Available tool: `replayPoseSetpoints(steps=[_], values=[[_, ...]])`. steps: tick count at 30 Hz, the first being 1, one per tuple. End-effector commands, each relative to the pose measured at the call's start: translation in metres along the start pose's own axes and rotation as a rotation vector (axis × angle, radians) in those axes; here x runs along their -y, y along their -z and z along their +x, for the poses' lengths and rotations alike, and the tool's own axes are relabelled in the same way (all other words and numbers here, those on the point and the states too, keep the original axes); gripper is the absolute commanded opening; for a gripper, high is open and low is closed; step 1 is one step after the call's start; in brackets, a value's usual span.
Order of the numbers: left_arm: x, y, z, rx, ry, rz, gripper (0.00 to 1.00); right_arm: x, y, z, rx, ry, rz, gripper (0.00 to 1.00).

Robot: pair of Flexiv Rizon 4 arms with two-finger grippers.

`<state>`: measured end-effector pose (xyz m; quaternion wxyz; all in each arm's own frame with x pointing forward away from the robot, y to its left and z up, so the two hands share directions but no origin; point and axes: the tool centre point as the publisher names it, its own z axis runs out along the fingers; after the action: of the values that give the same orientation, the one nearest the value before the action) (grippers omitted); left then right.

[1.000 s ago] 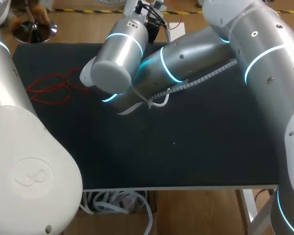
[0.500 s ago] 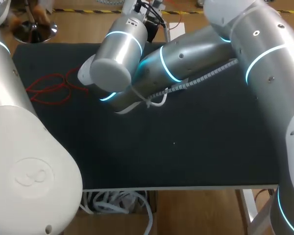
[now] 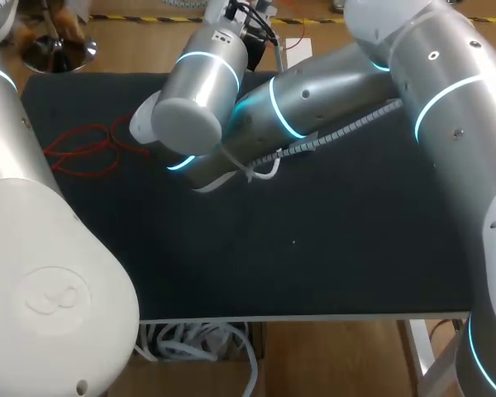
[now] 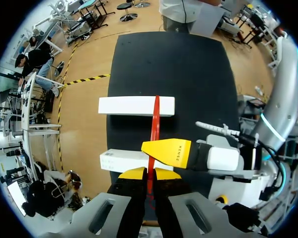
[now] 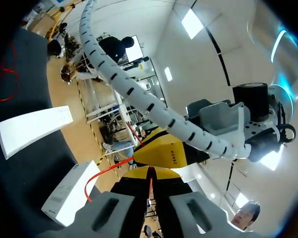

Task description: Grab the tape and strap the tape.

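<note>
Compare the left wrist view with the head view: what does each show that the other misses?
Only the left wrist view shows the near white box and the far white box, with the red tape stretched over both into the shut left gripper, and the right gripper at that tape. Only the head view shows loose red loops lying on the mat toward the left arm's side. Both show the black mat and my right arm.

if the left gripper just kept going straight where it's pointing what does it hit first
Most likely the right gripper: its yellow finger lies just ahead of the left gripper, beside the red tape. The near white box sits just beneath there; depth is unclear, so it might come first.
</note>
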<state>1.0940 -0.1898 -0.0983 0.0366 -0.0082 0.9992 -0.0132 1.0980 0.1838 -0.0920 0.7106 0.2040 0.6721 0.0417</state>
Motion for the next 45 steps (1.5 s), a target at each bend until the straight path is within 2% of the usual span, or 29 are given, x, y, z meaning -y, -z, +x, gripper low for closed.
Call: replayPoseSetpoints(steps=[1,6,19,21,22,24,26,29,31,34,40,45], values=[[0.001,0.001,0.0,-0.001,0.001,-0.003,0.0,0.001,0.001,-0.004,-0.009,0.0,0.0,0.0],[0.001,0.001,0.0,-0.001,0.001,-0.003,0.0,0.003,0.002,-0.007,-0.012,-0.056,-0.013,0.0],[0.001,0.001,0.0,-0.001,0.001,-0.003,0.0,0.006,0.003,-0.006,-0.025,-0.063,-0.056,0.02],[0.001,0.001,0.0,-0.001,0.001,-0.003,0.0,0.007,0.003,-0.007,-0.027,-0.063,-0.059,0.05],[0.001,0.001,0.0,-0.001,0.001,-0.003,0.0,0.007,0.003,-0.007,-0.027,-0.064,-0.059,0.14],[0.001,0.001,0.0,-0.001,0.001,-0.003,0.0,0.008,0.004,-0.008,-0.029,-0.068,-0.066,0.16],[0.001,0.001,0.0,-0.001,0.001,-0.003,0.0,0.007,0.006,-0.011,-0.027,-0.075,-0.084,0.04],[0.001,0.001,0.0,-0.001,0.001,-0.003,0.0,0.009,0.008,-0.017,-0.03,-0.087,-0.087,0.11],[0.001,0.001,0.0,-0.001,0.001,-0.003,0.0,0.011,0.009,-0.019,-0.038,-0.095,-0.089,0.22],[0.001,0.001,0.0,-0.001,0.001,-0.003,0.0,0.016,0.015,-0.023,-0.056,-0.107,-0.1,0.13],[0.001,0.001,0.0,-0.001,0.001,-0.003,0.0,0.027,0.028,-0.034,-0.101,-0.14,-0.139,0.16],[0.001,0.001,0.0,-0.001,0.001,-0.003,0.0,0.047,0.034,-0.048,-0.143,-0.16,-0.172,0.19]])
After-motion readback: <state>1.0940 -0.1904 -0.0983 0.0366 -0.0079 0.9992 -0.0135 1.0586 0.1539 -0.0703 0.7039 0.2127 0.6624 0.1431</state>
